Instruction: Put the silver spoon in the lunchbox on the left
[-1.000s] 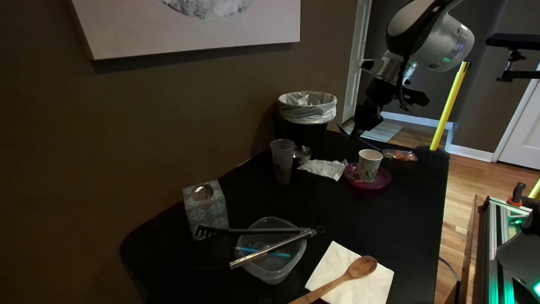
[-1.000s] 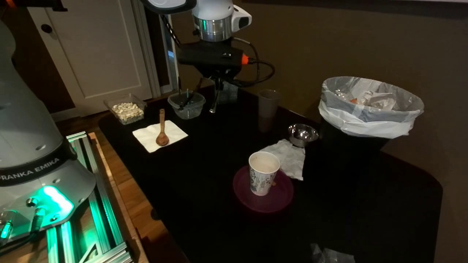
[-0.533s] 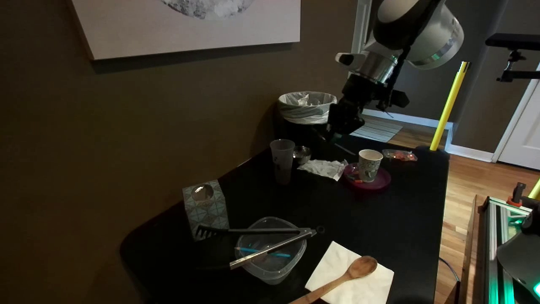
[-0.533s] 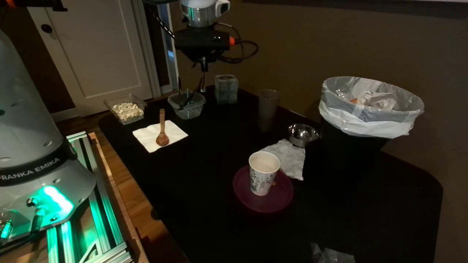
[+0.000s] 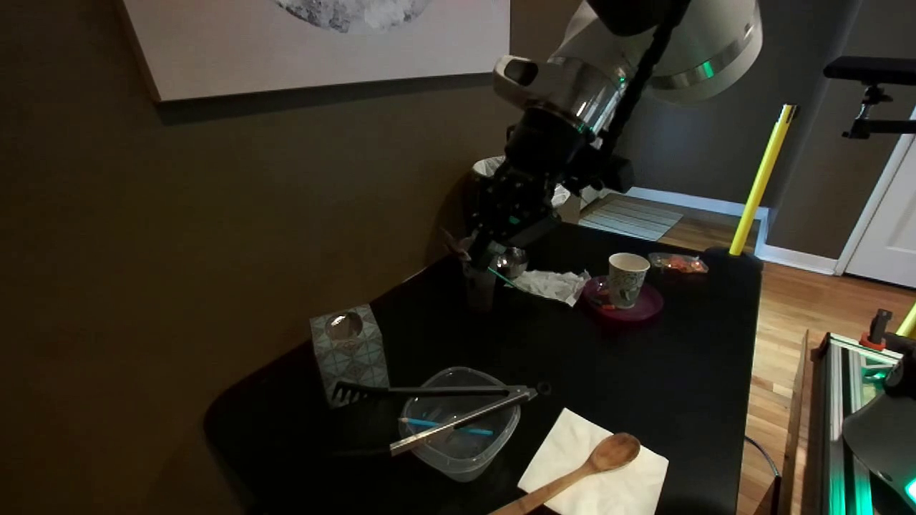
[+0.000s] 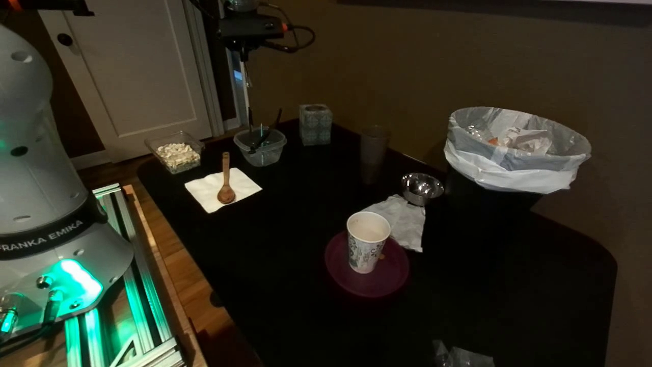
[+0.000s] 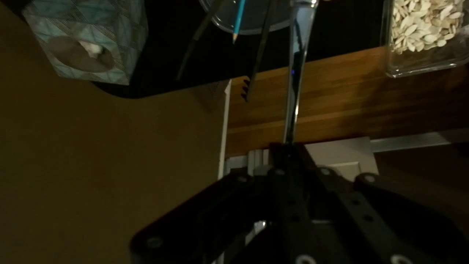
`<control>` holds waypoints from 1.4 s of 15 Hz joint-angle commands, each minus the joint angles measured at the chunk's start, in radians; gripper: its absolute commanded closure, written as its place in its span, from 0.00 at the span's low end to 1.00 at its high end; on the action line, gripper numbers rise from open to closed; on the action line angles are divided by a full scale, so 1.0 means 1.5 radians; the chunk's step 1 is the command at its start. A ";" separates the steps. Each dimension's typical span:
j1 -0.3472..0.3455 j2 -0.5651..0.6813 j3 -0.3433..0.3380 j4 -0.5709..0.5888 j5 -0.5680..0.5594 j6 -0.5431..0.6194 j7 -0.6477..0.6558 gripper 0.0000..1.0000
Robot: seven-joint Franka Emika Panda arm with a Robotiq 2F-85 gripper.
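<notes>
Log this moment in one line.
Black gripper: holding long silver metal spoon; aloft, outside rounded clear plastic tub and rectangular clear plastic box; placement pending

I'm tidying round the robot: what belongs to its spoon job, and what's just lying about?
Job: silver spoon, in the fingers; clear tub or seed box, whichever's the lunchbox.
Lying about: wooden spoon, paper cup, tissue box, metal bowl, tongs.

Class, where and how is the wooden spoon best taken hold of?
Probably the middle of the handle, coming straight down from above and closing across its width: the wooden spoon lies uncovered on the napkin, handle slim and straight, head broader and rounded.
</notes>
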 commanded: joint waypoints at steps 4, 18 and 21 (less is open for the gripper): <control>-0.043 0.029 0.052 0.008 0.019 0.041 0.041 0.98; 0.011 0.238 0.185 0.117 0.011 0.287 0.111 0.98; 0.004 0.293 0.184 0.152 0.038 0.294 0.097 0.98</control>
